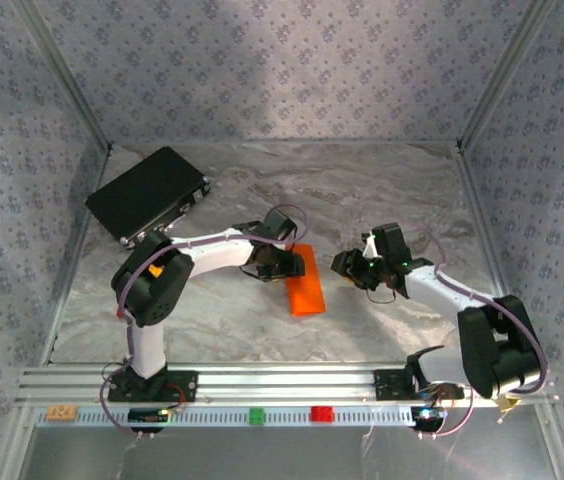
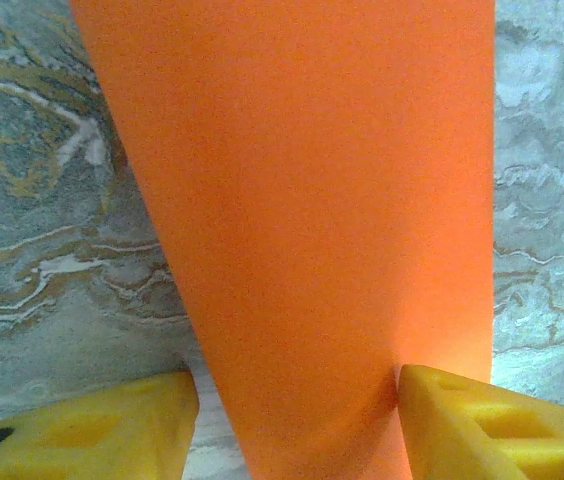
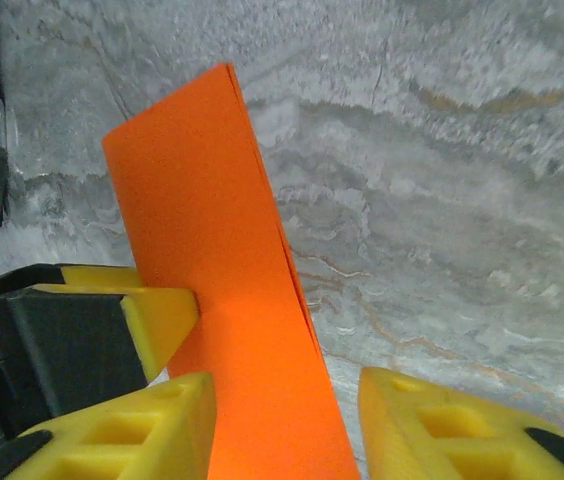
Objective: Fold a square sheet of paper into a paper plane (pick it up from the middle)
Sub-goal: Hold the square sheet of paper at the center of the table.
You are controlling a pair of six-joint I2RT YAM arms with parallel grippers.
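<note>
Orange sheet [image 1: 307, 295] | left end effector [image 2: 297, 385] open over it, arm reaching right | right end effector [image 3: 287, 390] just right of it, not gripping

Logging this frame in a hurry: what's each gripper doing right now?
Left gripper: open over the orange paper.
Right gripper: open, both fingers to the right of the paper, not clamped.

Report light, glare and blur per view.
Top external: even light, soft detail, a dim patch on the back wall. Left wrist: the orange paper is blurred close up, with a bright glow lower right. Right wrist: marble tabletop sharp.
</note>
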